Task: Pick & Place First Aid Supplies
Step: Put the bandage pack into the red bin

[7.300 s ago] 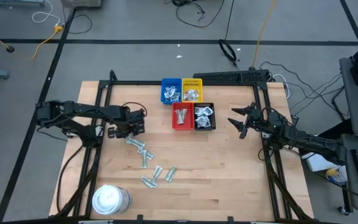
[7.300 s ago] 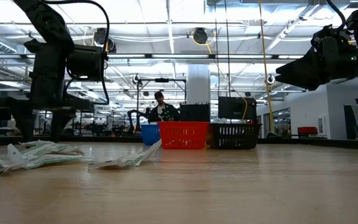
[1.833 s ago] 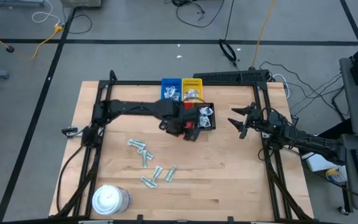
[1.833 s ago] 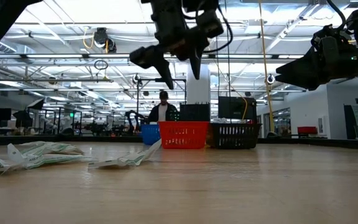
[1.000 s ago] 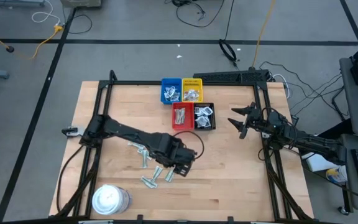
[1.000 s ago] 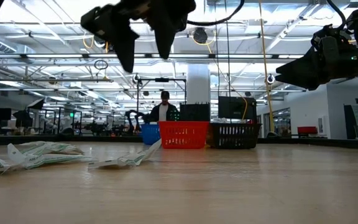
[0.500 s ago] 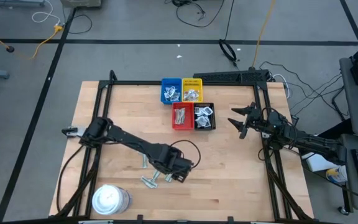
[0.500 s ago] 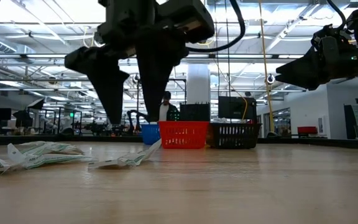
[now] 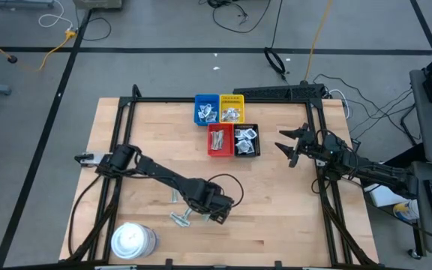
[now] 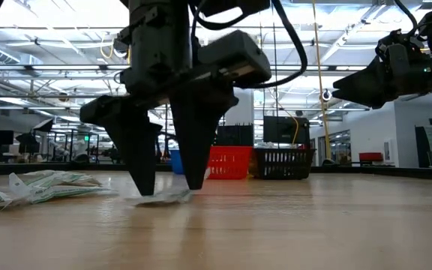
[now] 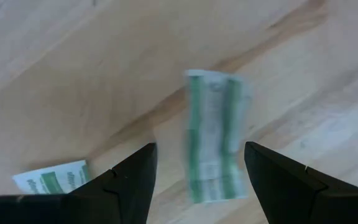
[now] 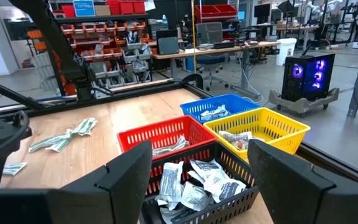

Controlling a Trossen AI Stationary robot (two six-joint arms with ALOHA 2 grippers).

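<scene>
Since a second ago your left gripper (image 10: 167, 187) has dropped to the table, fingers apart astride a green-striped strip packet (image 11: 215, 134) well short of the red tray (image 9: 218, 139). Pick step: close squarely. Right gripper (image 9: 289, 146) waits open beside the black tray (image 9: 246, 141).

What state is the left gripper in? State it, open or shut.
Open. The left gripper straddles a green-striped packet lying flat on the table, fingers apart, not yet closed on it.
</scene>
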